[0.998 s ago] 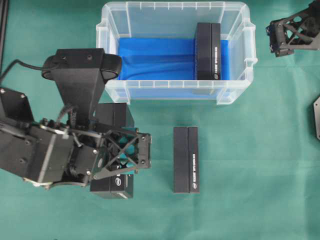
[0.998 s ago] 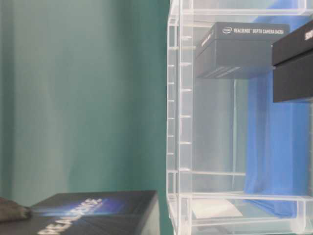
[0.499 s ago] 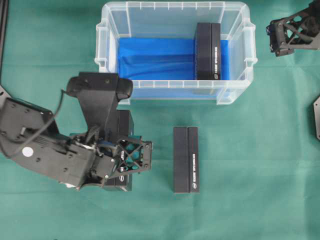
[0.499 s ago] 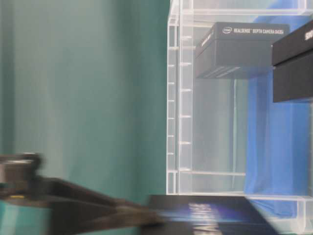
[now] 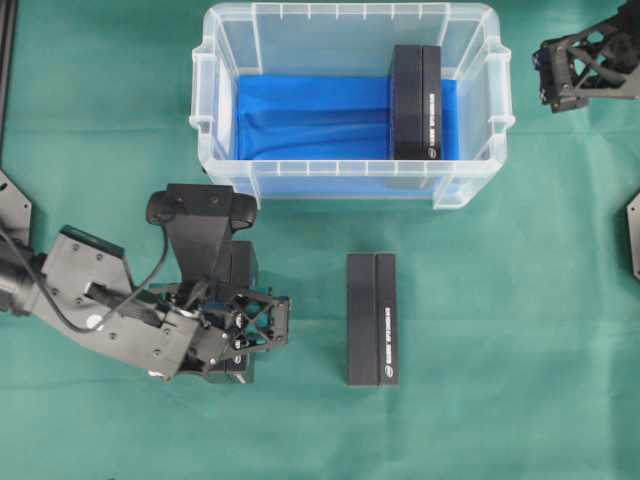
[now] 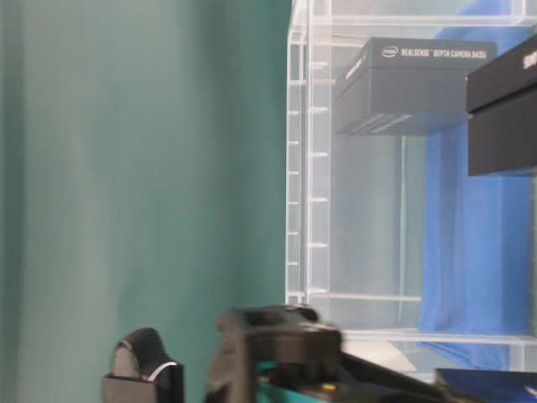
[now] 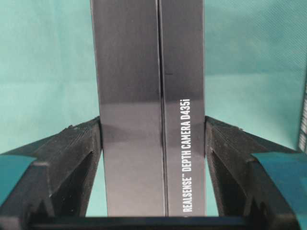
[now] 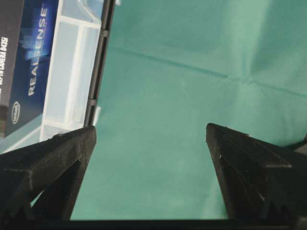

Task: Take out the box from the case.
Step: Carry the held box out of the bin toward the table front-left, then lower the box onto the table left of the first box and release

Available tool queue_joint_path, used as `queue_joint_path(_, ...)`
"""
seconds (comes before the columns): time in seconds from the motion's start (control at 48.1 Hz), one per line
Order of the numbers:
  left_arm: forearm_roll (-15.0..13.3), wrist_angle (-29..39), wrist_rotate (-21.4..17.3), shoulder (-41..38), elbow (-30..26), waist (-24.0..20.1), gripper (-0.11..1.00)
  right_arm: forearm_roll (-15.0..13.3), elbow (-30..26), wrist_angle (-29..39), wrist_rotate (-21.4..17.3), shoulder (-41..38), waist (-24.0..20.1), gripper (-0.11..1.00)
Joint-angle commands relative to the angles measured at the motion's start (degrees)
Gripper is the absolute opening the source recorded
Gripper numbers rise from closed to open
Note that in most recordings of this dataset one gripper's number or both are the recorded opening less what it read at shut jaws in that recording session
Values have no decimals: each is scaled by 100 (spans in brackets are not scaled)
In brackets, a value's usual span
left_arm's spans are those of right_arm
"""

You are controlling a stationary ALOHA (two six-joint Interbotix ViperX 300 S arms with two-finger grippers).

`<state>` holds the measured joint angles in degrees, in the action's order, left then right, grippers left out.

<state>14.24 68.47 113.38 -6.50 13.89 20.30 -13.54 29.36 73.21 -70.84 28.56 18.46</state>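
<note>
Left gripper [image 7: 152, 158]: pinching a dark grey box [image 7: 148, 96] by its two long sides, both fingers [image 7: 72, 153] flat against it; in the overhead view this gripper [image 5: 248, 330] has sunk low toward the green desk [image 5: 480, 400] in front of the case over the last second, the arm folding down with it; whether the box already rests on the cloth cannot be told

Right gripper [image 8: 151, 143] [image 5: 578, 62]: spread wide over bare green cloth, holding nothing; parked at the far right beside the case and unmoved

Case [image 5: 352, 16]: large clear plastic bin at the top middle of the desk, with a blue cloth [image 5: 300, 115] across its bottom

Box in case [image 5: 416, 100]: one dark box standing on edge at the right of the bin, untouched; the side view shows it behind the clear wall [image 6: 419, 84]

Box on desk [image 5: 372, 318]: a matching dark box lying in front of the case, well apart from the held one

Meaning for the task: judged from the descent, the held box is being set down outside the case; one box is out, a second nearly so, and one remains inside; the likely next need is to release
</note>
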Motion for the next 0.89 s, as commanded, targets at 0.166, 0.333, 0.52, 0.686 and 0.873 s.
queue_joint_path(0.166, 378, -167, 97, 62, 26, -18, 62, -18, -44, 0, 9, 53, -9, 94)
queue_joint_path(0.333, 387, -439, 123, 53, 114, -26, 62, -9, -44, 18, 0, 44, -9, 94)
queue_joint_path(0.52, 387, -642, 114, 79, 193, -70, 62, -9, -44, 53, 0, 44, -9, 94)
queue_joint_path(0.686, 387, -703, 114, 105, 255, -70, 62, -9, -44, 53, 9, 44, -9, 94)
queue_joint_path(0.873, 334, -703, 105, 123, 272, -79, 70, -9, -53, 53, 9, 53, -9, 94)
